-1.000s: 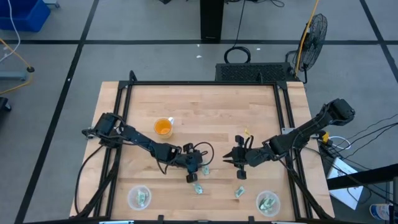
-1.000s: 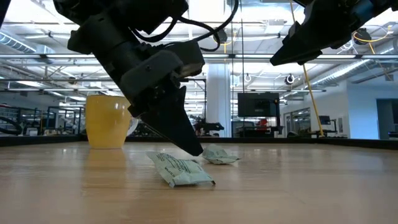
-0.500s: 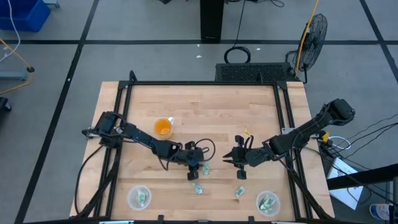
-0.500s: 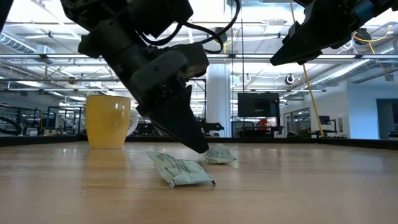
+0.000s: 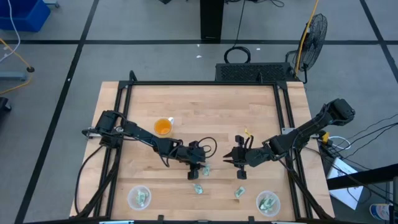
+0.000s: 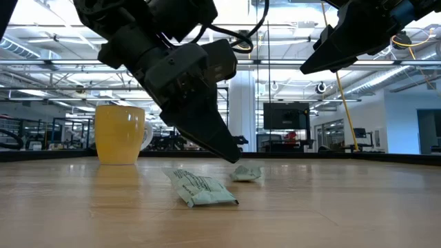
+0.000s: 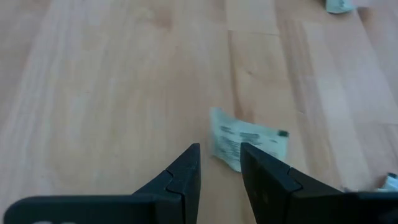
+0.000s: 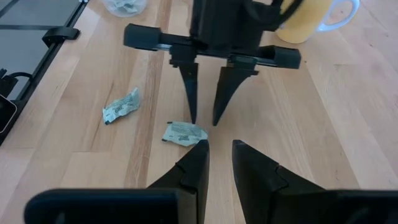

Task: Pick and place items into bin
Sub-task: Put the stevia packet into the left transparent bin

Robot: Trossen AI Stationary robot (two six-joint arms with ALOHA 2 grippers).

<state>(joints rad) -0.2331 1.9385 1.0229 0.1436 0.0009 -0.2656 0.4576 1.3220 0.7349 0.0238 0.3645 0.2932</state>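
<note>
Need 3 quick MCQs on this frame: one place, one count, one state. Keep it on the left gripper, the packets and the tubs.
1. Where is the left gripper?
A. Over a packet near the table's middle
B. Inside a clear tub
C. Over the orange cup

2. How many clear tubs sit at the table's front edge?
A. One
B. Two
C. Four

3. What state is the packet at the left gripper in?
A. Lifted clear
B. Dropped in a tub
C. Lying on the table, ungripped

Key: 1 A, the left gripper points down at the packet mid-table, while the right gripper waits opposite.
2 B, the high view shows one tub at the left and another at the right.
3 C, the fingers are open above the flat packet.
</note>
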